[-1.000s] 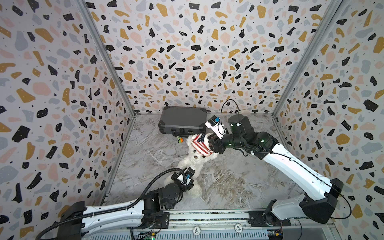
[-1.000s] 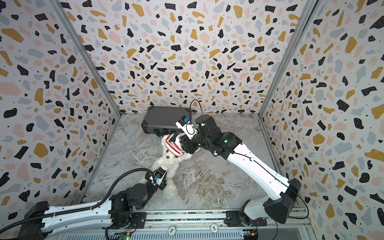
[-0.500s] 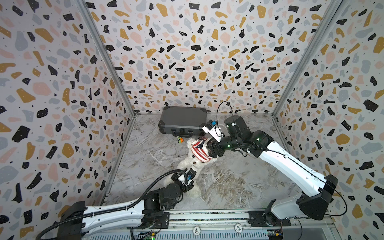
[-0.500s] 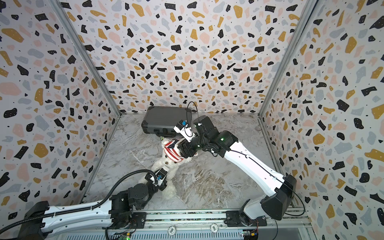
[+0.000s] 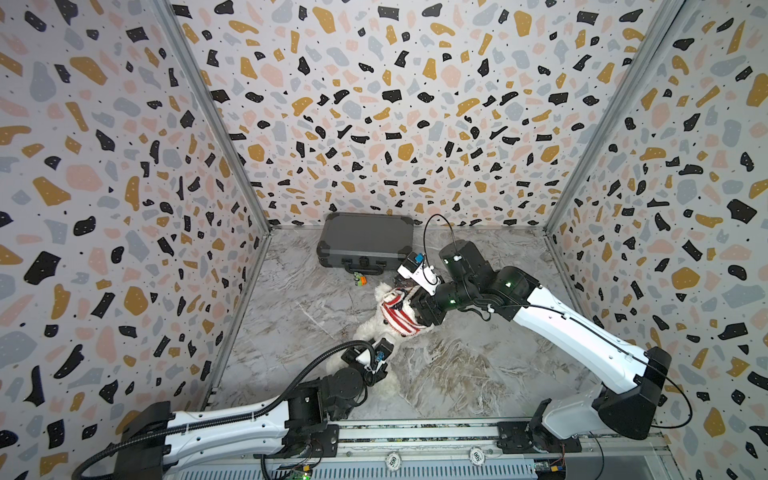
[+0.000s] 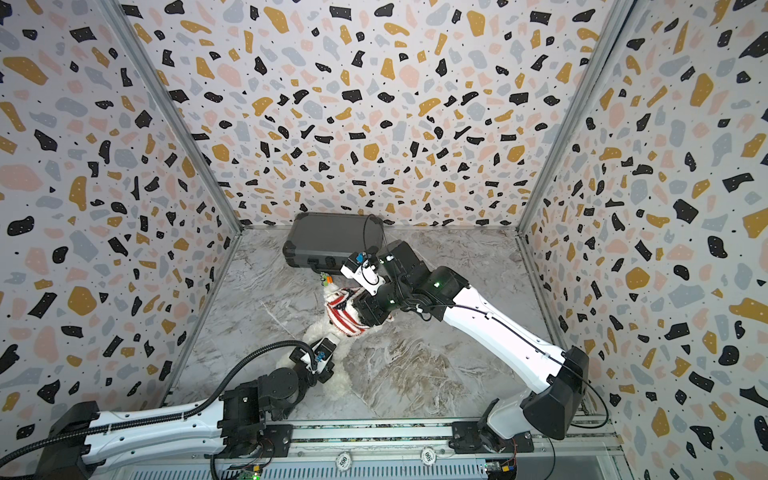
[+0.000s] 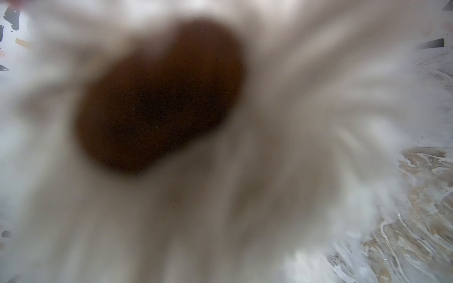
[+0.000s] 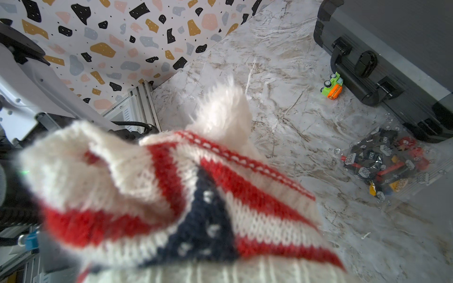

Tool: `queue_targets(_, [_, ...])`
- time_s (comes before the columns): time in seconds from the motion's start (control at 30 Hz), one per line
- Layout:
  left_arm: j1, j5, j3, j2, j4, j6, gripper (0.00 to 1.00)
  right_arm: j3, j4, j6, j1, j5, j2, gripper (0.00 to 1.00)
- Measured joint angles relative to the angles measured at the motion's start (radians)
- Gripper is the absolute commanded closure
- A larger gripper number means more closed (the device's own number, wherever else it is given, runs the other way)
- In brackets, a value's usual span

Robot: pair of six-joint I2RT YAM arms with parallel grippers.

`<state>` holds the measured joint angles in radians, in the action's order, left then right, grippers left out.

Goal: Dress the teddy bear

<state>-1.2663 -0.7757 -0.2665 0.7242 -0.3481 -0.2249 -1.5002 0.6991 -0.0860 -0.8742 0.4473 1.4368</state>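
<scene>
The teddy bear [image 5: 368,330] is held up over the marble floor in both top views, its white fur [image 6: 316,330] showing below a red-and-white striped knit sweater [image 5: 397,313] with a navy patch that covers its head end. My right gripper [image 5: 417,309] sits against the sweater's right side [image 6: 345,313], half open and closing on the knit. In the right wrist view the sweater [image 8: 171,196] hides the jaws and a white furry tip [image 8: 224,110] pokes out. My left gripper [image 5: 384,349] is buried in the fur at the bear's lower end, shut on it. The left wrist view is filled by fur [image 7: 294,122] and a brown pad [image 7: 159,103].
A grey hard case [image 5: 365,239] stands against the back wall. In front of it lies a small green-and-orange toy car [image 5: 359,280], which also shows in the right wrist view [image 8: 333,86]. A clear bag of bricks [image 8: 387,166] lies near the case. Patterned walls enclose three sides.
My right gripper has come forward and down with the sweater, drawing it further along the bear; its jaws widened briefly, then began to close again. The left arm has stayed put.
</scene>
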Motion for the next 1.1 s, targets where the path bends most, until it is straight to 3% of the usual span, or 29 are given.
queue_targets(0.27, [-0.002,-0.008,0.0,0.0,0.004,0.001,1.0,0.012,0.007,-0.002,-0.1,-0.137,-0.035,0.59])
queue_targets(0.67, [-0.002,0.001,0.0,-0.001,0.027,0.016,1.0,0.079,-0.013,0.0,-0.101,-0.212,-0.066,1.0])
queue_targets(0.87, [-0.002,-0.001,0.0,0.001,0.034,0.04,1.0,0.136,-0.068,0.001,-0.09,-0.198,-0.093,1.0])
queue_targets(0.97, [-0.003,-0.003,0.0,0.025,0.028,0.066,0.7,0.205,-0.122,0.0,-0.051,-0.168,-0.137,1.0])
queue_targets(1.1, [-0.006,-0.008,0.0,0.063,0.013,0.115,0.49,0.312,-0.199,-0.01,0.017,-0.126,-0.198,1.0])
